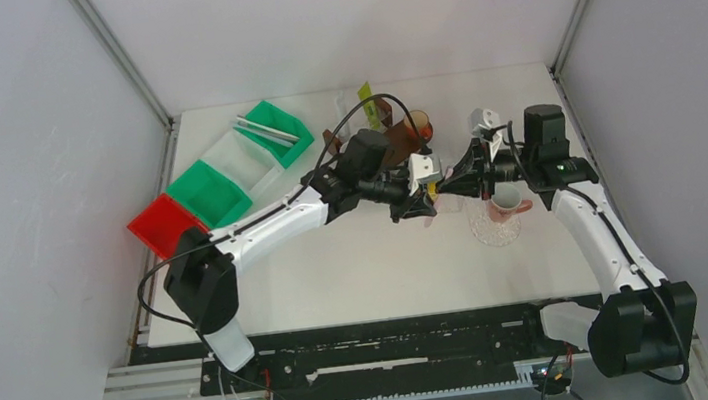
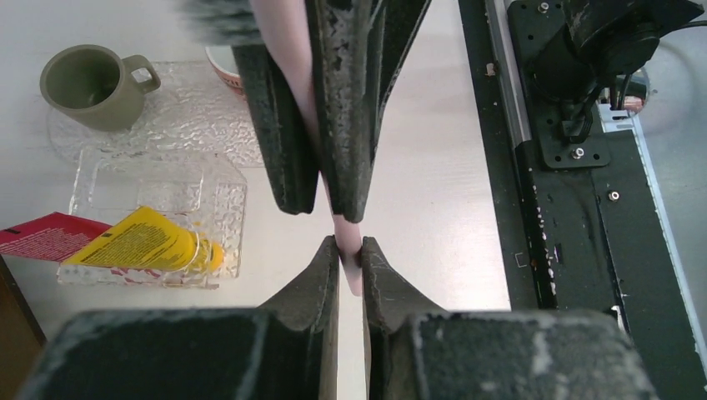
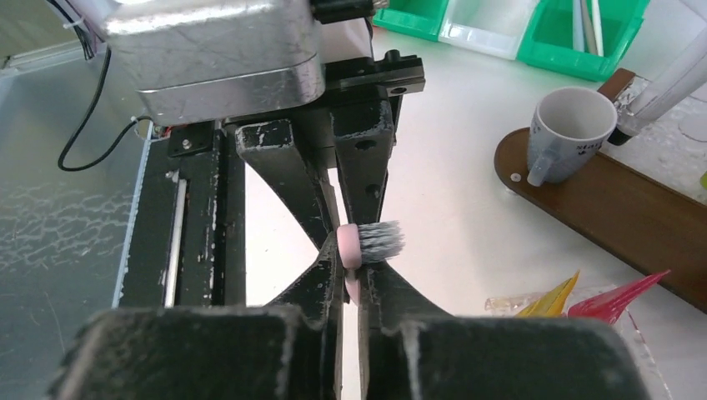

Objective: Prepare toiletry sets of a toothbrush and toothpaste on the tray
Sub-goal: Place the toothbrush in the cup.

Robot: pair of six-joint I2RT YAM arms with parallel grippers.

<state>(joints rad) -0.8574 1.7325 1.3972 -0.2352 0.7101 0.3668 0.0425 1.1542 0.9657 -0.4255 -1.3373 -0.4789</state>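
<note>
Pink toothbrush (image 2: 348, 229) held off table (image 1: 358, 270), above its middle, slightly toward right edge, bridging both grippers. Left gripper (image 2: 350, 250): fingers clamped on handle end. Right gripper (image 3: 352, 268): fingers pinched on neck just below head, bristles poking out sideways. Gripper tips face each other, nearly touching. Yellow tube (image 2: 146, 242) lies in clear rectangular tray (image 2: 225, 208); red tube (image 2: 42, 237) just beside it. Olive mug (image 2: 92, 83) upright on round glass dish (image 2: 200, 108), next to tray.
</note>
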